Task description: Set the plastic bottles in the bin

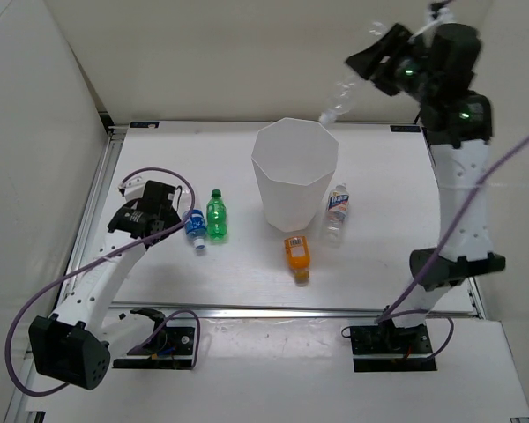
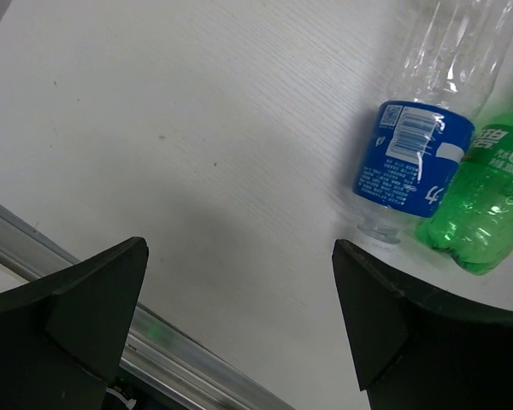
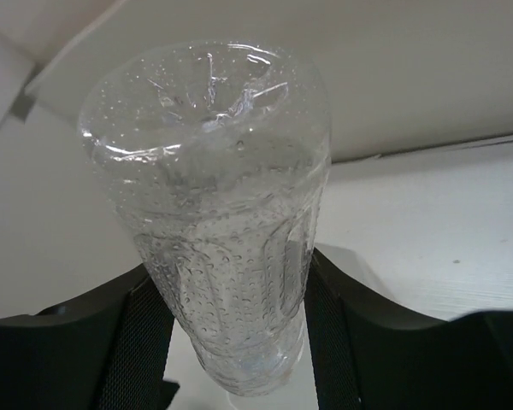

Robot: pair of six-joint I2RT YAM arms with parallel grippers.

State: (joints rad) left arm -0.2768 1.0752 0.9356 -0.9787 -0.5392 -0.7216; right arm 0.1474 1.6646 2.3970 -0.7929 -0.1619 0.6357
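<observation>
The white faceted bin (image 1: 293, 204) stands upright mid-table. My right gripper (image 1: 372, 67) is high up behind the bin's right rim, shut on the plain clear bottle (image 1: 339, 100), which points down-left toward the rim; in the right wrist view the bottle (image 3: 222, 213) sits between the fingers (image 3: 137, 342). My left gripper (image 1: 159, 220) is open and empty, low over the table, just left of a blue-labelled clear bottle (image 1: 195, 227) and the green bottle (image 1: 216, 214). Both show in the left wrist view, the blue-labelled bottle (image 2: 410, 158) and the green bottle (image 2: 487, 201), beyond the right finger (image 2: 376, 299). The orange bottle (image 1: 297, 256) and a second blue-labelled bottle (image 1: 337, 211) lie near the bin.
An aluminium rail (image 1: 291, 310) runs along the table's front edge, and also shows in the left wrist view (image 2: 179, 354). White walls enclose the left, back and right sides. Purple cables loop from both arms.
</observation>
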